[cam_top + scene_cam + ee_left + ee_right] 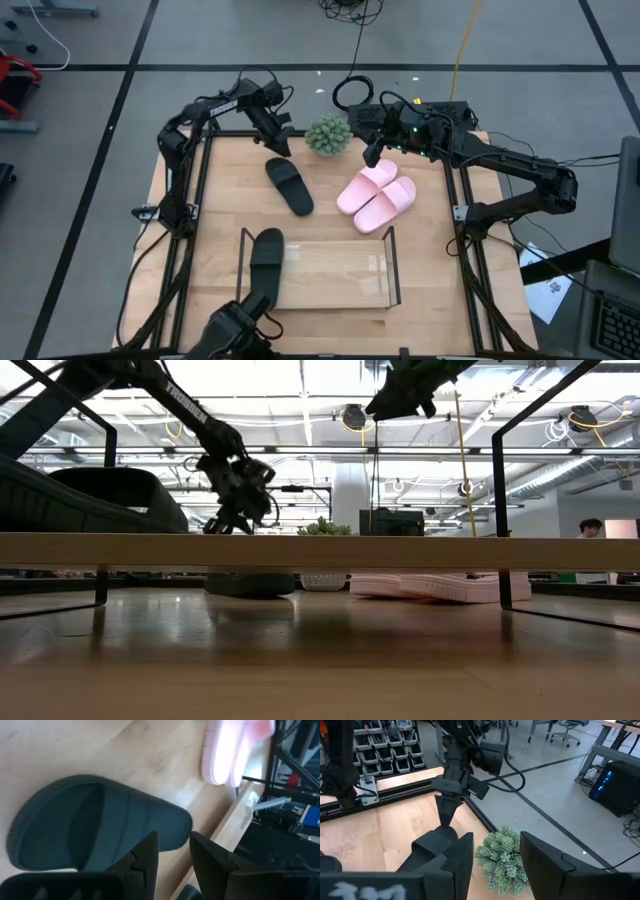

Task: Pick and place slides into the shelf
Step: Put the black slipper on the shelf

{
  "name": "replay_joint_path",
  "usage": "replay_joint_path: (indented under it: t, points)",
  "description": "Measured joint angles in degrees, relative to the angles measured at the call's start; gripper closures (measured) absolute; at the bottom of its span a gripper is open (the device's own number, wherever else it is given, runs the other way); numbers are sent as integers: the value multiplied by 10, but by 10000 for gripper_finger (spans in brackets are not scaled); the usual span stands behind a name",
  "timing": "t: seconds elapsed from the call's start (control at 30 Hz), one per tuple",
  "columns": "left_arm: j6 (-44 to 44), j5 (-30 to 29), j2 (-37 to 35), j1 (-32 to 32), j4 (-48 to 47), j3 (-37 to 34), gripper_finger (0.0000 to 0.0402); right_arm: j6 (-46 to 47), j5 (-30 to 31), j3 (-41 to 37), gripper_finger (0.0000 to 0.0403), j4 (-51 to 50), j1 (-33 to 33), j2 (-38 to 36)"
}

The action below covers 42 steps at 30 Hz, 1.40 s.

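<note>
One black slide (pixel 266 258) lies in the left end of the clear shelf (pixel 340 268). The other black slide (pixel 290 186) rests sole down on the table beyond the shelf. My left gripper (pixel 277 137) hovers just above its far end (pixel 100 820), fingers a little apart, touching nothing. The pink pair (pixel 377 195) lies side by side on the table, right of the black slide. My right gripper (pixel 374 152) is open in the air above the pair's far end, well above the table in the low view (pixel 405 395).
A small potted green plant (pixel 328 135) stands at the table's far edge between the two grippers (pixel 502 857). Black frame rails (pixel 195 200) run along the table's left and right edges. The shelf's right part is bare, and its wire frame ends (pixel 392 262) stand upright.
</note>
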Motion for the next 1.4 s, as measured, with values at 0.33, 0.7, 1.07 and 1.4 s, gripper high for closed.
replay_joint_path:
  t: [0.33, 0.7, 1.07, 1.4]
  points:
    - [-61, -69, 2, 5, -37, 0, 291, -24, -2, 0, 250, 0, 0, 0]
    - [-91, -90, 4, -4, -61, 0, 291, -37, -2, 0, 250, -1, 0, 0]
    - [-98, -71, 39, -20, -62, 0, 291, -51, -2, 0, 250, -9, 0, 0]
    - [-102, -74, 40, -20, -63, 0, 291, -61, -2, 0, 250, -31, 0, 0]
